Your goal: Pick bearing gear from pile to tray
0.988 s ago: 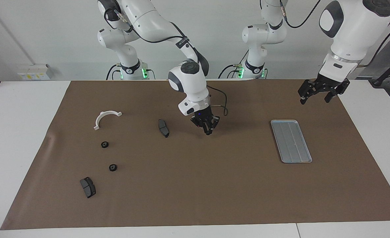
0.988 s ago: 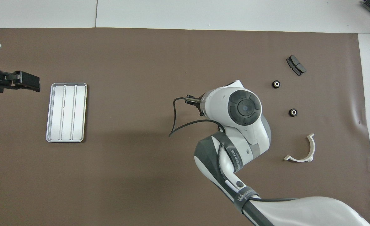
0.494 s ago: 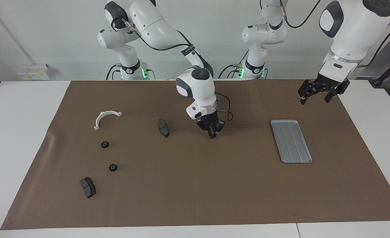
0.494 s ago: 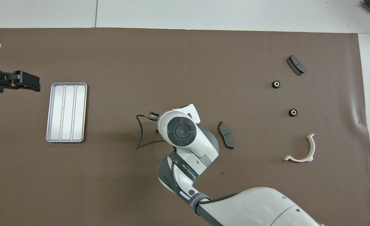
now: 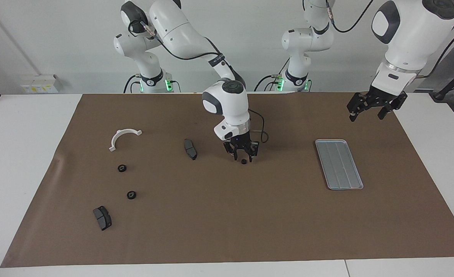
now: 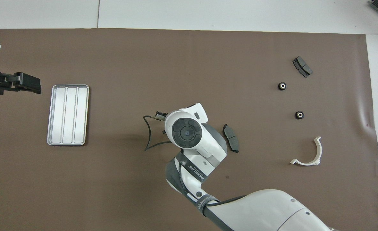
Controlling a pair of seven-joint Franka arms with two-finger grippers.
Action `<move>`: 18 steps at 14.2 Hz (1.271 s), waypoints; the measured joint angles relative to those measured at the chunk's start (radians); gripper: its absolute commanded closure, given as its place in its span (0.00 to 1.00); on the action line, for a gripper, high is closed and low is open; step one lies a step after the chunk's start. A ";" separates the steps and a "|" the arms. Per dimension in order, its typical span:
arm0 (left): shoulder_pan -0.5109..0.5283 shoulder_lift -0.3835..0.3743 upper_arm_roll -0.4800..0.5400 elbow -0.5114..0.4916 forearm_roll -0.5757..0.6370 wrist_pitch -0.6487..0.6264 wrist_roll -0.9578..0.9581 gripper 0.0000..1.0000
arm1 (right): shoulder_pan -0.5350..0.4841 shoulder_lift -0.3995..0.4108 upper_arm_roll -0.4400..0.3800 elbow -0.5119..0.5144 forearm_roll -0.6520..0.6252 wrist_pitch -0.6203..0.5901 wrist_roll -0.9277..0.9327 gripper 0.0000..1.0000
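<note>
My right gripper (image 5: pixel 243 156) hangs open just above the middle of the mat. A small black bearing gear (image 5: pixel 243 161) lies on the mat under its spread fingertips, free of them. In the overhead view the right wrist (image 6: pixel 186 132) hides that gear. Two more gears (image 5: pixel 122 168) (image 5: pixel 131 195) lie in the pile toward the right arm's end, also seen from above (image 6: pixel 282 86) (image 6: pixel 299 115). The silver tray (image 5: pixel 339 164) (image 6: pixel 68 115) sits toward the left arm's end with nothing in it. My left gripper (image 5: pixel 367 114) (image 6: pixel 28 84) waits open in the air beside the tray.
A dark brake pad (image 5: pixel 190 149) (image 6: pixel 231 142) lies beside the right gripper. Another pad (image 5: pixel 102 217) (image 6: pixel 302 66) and a white half-ring bracket (image 5: pixel 123 137) (image 6: pixel 307 154) lie with the pile. A brown mat (image 5: pixel 227 223) covers the table.
My right gripper carried a gear from beside the brake pad toward the tray's side, came down and opened; the gear now lies on the mat. The left arm has not moved.
</note>
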 measured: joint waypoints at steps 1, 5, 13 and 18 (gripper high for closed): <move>0.000 0.000 0.000 0.000 0.000 0.000 0.000 0.00 | -0.018 -0.017 -0.009 0.007 -0.010 -0.032 -0.006 0.00; 0.000 0.000 0.000 0.000 0.000 0.000 0.000 0.00 | -0.176 -0.136 -0.013 0.014 -0.016 -0.205 -0.232 0.00; 0.000 0.000 0.000 0.000 0.000 0.000 0.000 0.00 | -0.488 -0.185 -0.012 -0.072 0.000 -0.326 -1.012 0.00; 0.000 0.000 0.000 0.000 0.000 0.000 0.000 0.00 | -0.645 -0.225 -0.011 -0.209 0.106 -0.241 -1.429 0.00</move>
